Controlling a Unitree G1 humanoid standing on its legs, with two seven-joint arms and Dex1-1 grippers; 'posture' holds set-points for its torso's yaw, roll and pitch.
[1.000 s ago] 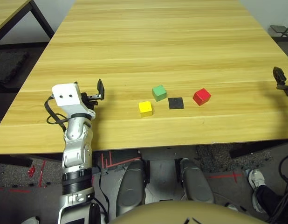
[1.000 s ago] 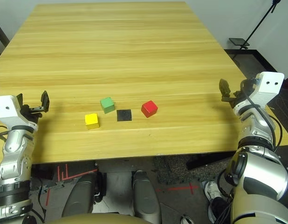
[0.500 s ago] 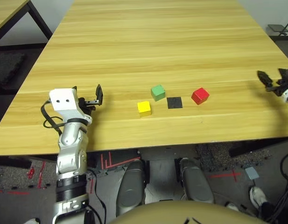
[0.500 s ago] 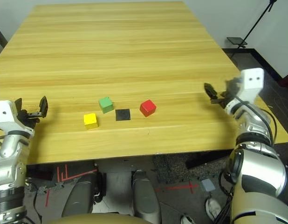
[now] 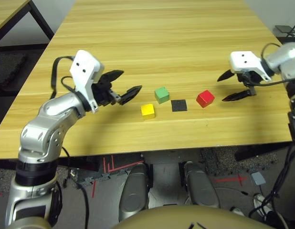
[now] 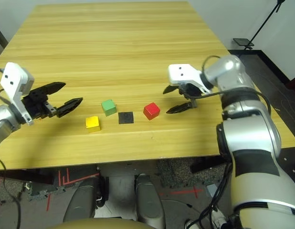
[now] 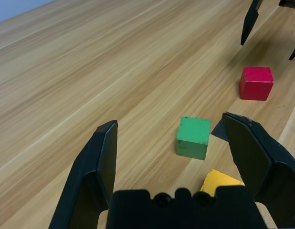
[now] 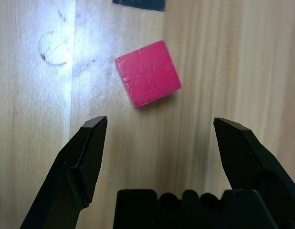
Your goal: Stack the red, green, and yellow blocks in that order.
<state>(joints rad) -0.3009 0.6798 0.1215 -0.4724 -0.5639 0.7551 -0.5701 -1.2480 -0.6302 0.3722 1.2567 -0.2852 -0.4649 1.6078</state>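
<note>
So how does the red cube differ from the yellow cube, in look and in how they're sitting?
The glossy red cube is turned corner-on to the table's near edge, while the plain yellow cube sits closer to square with it. The red cube lies to the right of the flat black square patch; the yellow cube lies to its left. Both rest on the wooden table, unstacked.

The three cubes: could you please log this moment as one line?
red cube, green cube, yellow cube: unstacked on table | left gripper: open, empty | right gripper: open, empty
</note>
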